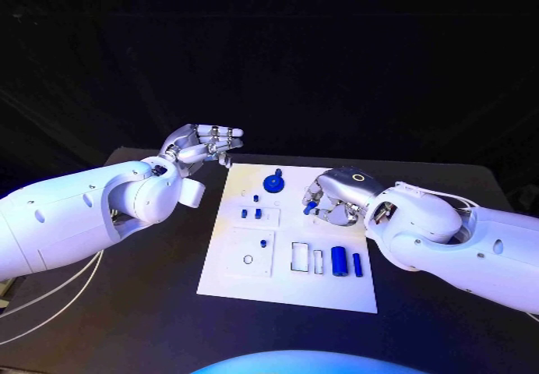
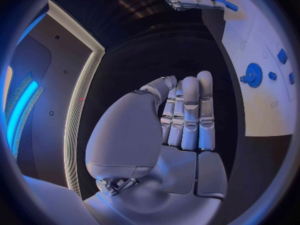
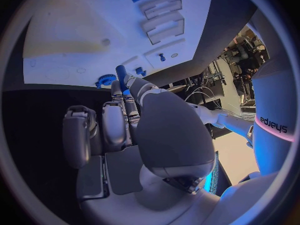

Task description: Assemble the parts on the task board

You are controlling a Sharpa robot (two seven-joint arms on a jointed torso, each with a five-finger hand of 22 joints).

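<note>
The right hand (image 1: 328,199) hung low over the right side of the task board (image 1: 290,280), and its fingers covered whatever lay beneath them there; between thumb and a finger it pinched a small blue peg (image 3: 120,70), whose tip alone stuck out past the fingertips in the right wrist view (its lower end was buried in the grip). The left hand (image 1: 202,145) was raised beyond the board's far left corner, off the white plate, fingers pressed together side by side and slightly curled, holding nothing. On the board I could count one blue gear (image 1: 273,183) near the far edge, three small blue pieces (image 1: 257,212) by the middle, one tiny blue stud (image 1: 263,243) on a raised square, and two blue cylinders (image 1: 339,257) lying near the front right beside an empty rectangular slot (image 1: 300,256). The black table (image 1: 135,312) carried the board.
</note>
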